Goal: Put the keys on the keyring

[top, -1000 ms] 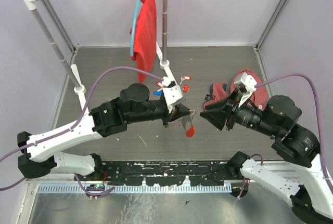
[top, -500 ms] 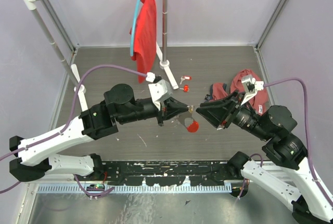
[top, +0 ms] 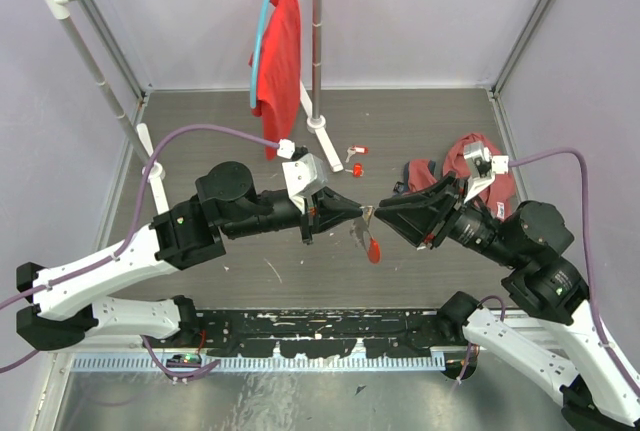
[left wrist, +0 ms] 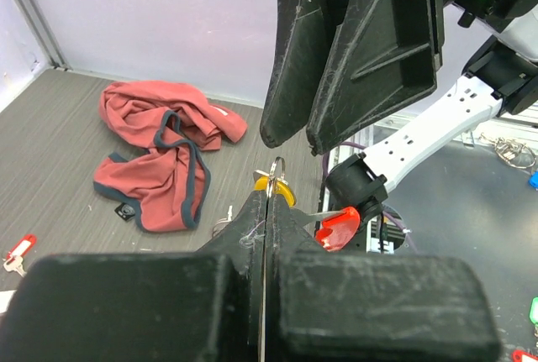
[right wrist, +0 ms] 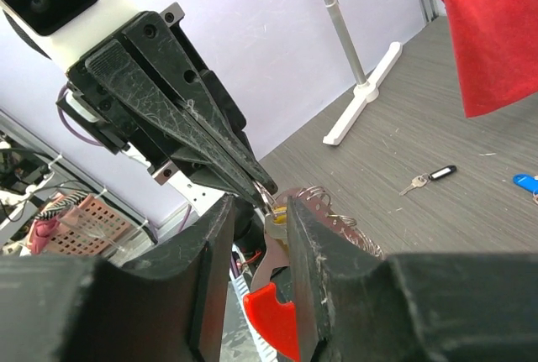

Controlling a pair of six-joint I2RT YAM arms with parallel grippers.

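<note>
My left gripper (top: 362, 213) (left wrist: 267, 198) is shut on the keyring's thin silvery ring (left wrist: 276, 165), held up over the table's middle. From that ring a silver strip hangs down to the keyring's red plastic piece (top: 373, 248) (left wrist: 338, 226) (right wrist: 273, 320). A yellow tag (right wrist: 280, 211) sits at the ring. My right gripper (top: 380, 213) (right wrist: 259, 204) faces the left one tip to tip, its jaws part open just short of the ring and yellow tag. Loose keys lie on the table: two red-tagged (top: 357, 149) (top: 357, 168), one black-tagged (right wrist: 430, 177), one blue-tagged (right wrist: 527, 183).
A crumpled red-brown cloth (top: 470, 166) (left wrist: 160, 160) lies behind my right arm. A clothes rack (top: 318, 51) holds a red shirt (top: 283, 51) on a blue hanger, its white foot (right wrist: 370, 97) at the back. Silvery wire loops (right wrist: 332, 202) show behind my right fingers.
Both arms have closed in until the fingertips nearly meet over the table's middle. The right jaws have narrowed a little. The hanging red piece has swung and turned edge-on.
</note>
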